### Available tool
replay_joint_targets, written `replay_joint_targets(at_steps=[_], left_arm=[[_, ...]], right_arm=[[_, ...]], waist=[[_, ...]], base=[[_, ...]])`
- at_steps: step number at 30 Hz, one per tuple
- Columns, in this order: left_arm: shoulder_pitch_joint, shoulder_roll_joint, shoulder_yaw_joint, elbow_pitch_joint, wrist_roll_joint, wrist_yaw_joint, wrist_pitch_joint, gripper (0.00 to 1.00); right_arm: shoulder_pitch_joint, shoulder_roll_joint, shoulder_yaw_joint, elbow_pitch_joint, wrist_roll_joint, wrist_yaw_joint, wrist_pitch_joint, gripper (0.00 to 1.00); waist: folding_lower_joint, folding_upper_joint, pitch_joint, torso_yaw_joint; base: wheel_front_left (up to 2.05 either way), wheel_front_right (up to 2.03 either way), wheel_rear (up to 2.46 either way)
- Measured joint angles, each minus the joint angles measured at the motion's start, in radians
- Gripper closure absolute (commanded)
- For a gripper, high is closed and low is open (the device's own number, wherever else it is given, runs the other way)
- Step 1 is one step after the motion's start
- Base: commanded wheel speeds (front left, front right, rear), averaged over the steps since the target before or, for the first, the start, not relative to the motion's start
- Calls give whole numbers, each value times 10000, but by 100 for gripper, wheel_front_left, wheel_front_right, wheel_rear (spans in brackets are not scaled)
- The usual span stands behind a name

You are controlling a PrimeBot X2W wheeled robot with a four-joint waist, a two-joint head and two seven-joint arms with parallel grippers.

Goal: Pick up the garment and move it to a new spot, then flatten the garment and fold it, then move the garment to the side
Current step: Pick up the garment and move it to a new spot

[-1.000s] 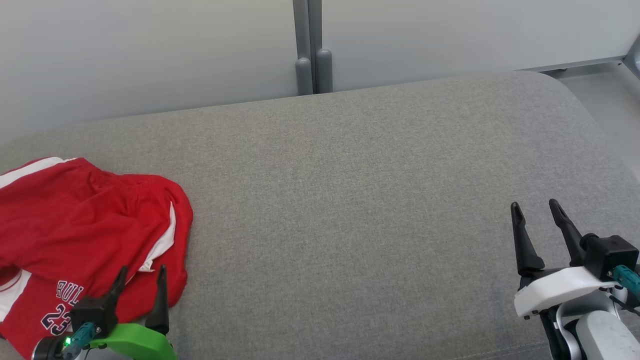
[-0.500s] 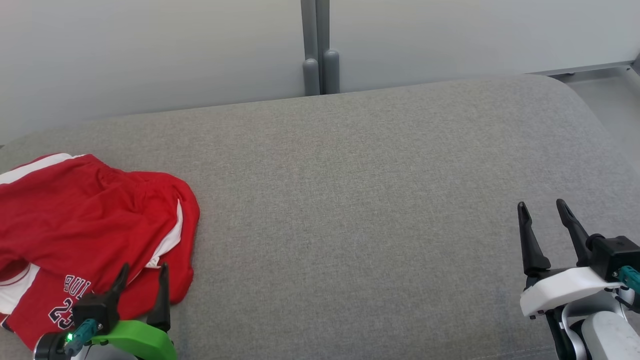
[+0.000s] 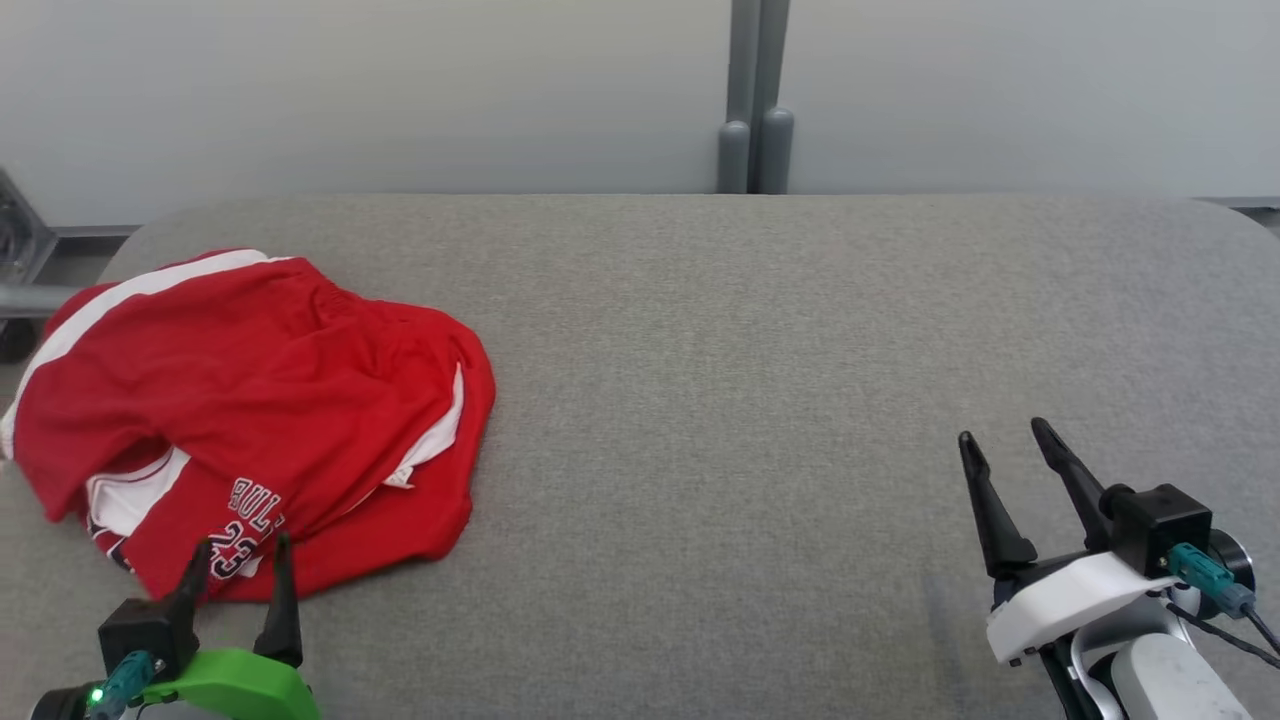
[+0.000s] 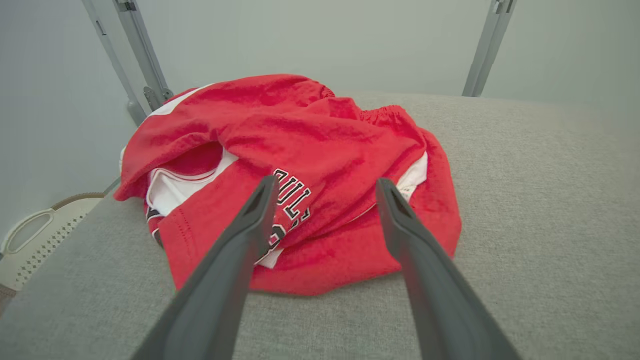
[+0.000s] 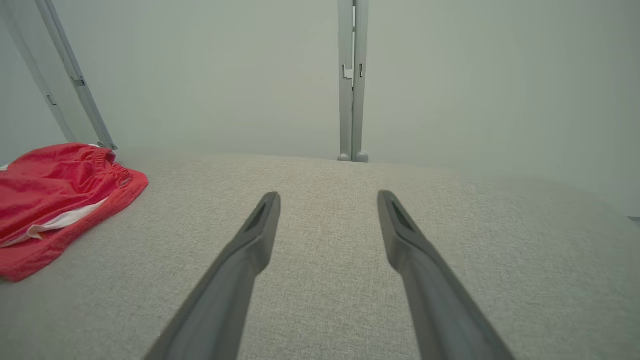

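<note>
Grey padded surface [image 3: 700, 350], wall [image 3: 400, 80] behind, crumpled red garment [image 3: 250, 400] before left hand [image 3: 241, 545], right hand [image 3: 1002, 432] apart, both spread wide, empty.

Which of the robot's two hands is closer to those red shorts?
Left. The left hand is at the near edge of the red shorts, fingers open and pointing at them. The right hand is far off across the grey cushion, also open.
</note>
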Motion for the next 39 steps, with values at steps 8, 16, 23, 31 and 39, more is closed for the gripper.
replay_joint_targets(at_steps=[8, 16, 23, 31, 39], left_arm=[[336, 35, 261, -15, -12, 73, 0, 0], [330, 50, 198, 48, 0, -104, 0, 0], [345, 199, 502, -21, -25, -105, 0, 0], [329, 142, 581, -146, -153, -207, 0, 0], [-785, -127, 652, 102, -1057, -508, 621, 0]], right_arm=[[-245, 130, 105, 182, -56, 125, 0, 0], [-42, 232, -211, 284, -92, 35, 0, 0], [-44, 374, -54, 341, -221, 111, 0, 0], [-43, 445, -104, 351, -320, 111, 0, 0], [-47, 445, -121, 238, -431, 117, 0, 0]], waist=[[0, 0, -115, 941], [0, 0, -250, 2021], [0, 0, -337, 2321], [0, 0, -177, 2053], [0, 0, 313, 1837]], base=[[0, 0, 0], [0, 0, 0], [0, 0, 0], [0, 0, 0], [0, 0, 0]])
